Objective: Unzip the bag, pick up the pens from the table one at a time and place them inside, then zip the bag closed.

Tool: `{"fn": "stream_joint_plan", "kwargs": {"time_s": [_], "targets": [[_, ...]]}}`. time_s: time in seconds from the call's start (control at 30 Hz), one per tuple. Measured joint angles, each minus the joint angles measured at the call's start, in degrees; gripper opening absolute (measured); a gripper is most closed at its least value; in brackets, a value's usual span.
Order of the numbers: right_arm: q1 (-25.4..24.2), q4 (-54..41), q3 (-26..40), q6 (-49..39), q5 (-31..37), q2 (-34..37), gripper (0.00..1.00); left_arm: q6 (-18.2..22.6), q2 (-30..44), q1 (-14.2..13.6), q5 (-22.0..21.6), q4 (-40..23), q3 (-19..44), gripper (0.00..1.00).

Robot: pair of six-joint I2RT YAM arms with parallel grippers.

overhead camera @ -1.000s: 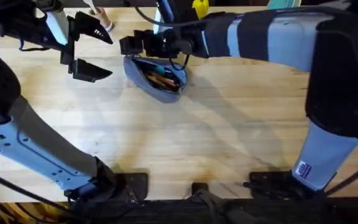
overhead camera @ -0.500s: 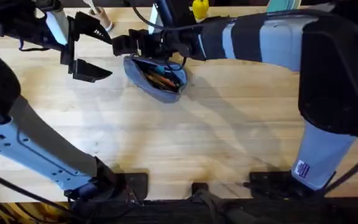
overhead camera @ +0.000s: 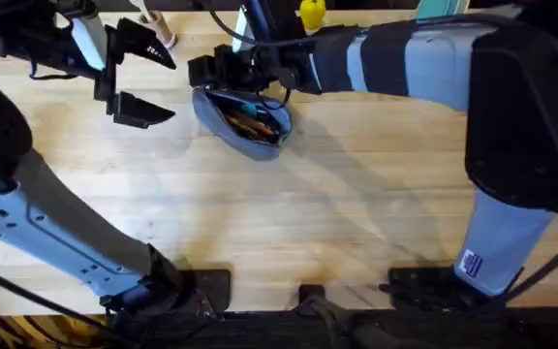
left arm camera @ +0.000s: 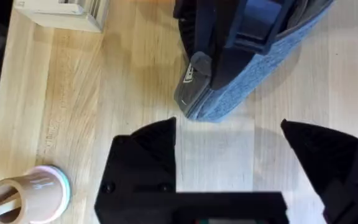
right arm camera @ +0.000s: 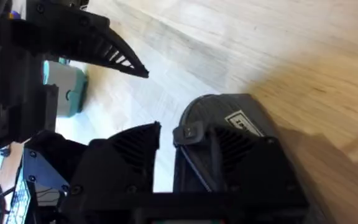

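Observation:
The grey-blue bag (overhead camera: 244,120) lies at the far middle of the table (overhead camera: 289,213), its zipper open. Orange pens (overhead camera: 250,122) show inside it. My right gripper (overhead camera: 207,71) reaches across to the bag's far-left end. In the right wrist view its black fingers (right arm camera: 123,165) stand half open at that end (right arm camera: 229,115), closing on the small dark pull (right arm camera: 188,132). Just left of the bag hovers my left gripper (overhead camera: 141,78), open with nothing between its fingers. In the left wrist view the bag's end (left arm camera: 241,93) lies just beyond the left gripper (left arm camera: 229,152).
A pink and teal cup (overhead camera: 159,29) holding a stick stands at the far edge behind the left gripper, also seen as the cup (left arm camera: 33,198). Stacked white trays (left arm camera: 64,11) sit near it. A yellow object (overhead camera: 311,12) is at the far edge.
The right gripper slid a little left along the bag's end, then came back right. The bag, the pens and the left arm have stayed put.

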Motion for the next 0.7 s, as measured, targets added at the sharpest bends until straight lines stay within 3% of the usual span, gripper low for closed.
{"fn": "stream_joint_plan", "kwargs": {"time_s": [0.3, 0.53, 0.63, 0.7], "targets": [[0.0, 0.0, 0.0, 0.4, 0.9, 0.0, 0.24, 0.0, 0.0, 0.0, 0.0, 0.0, 0.0, 0.993], [0.0, 0.1, 0.0, 0.4, 1.2, 0.0, 0.163, 0.0, 0.0, 0.0, 0.0, 0.0, 0.0, 0.993], [0.0, 0.4, 0.0, 0.2, 1.2, 0.0, 0.043, 0.0, 0.0, 0.0, 0.0, 0.0, 0.0, 0.993], [0.0, 0.4, 0.0, -0.4, 1.2, 0.0, 0.041, 0.0, 0.0, 0.0, 0.0, 0.0, 0.0, 0.993]]}}
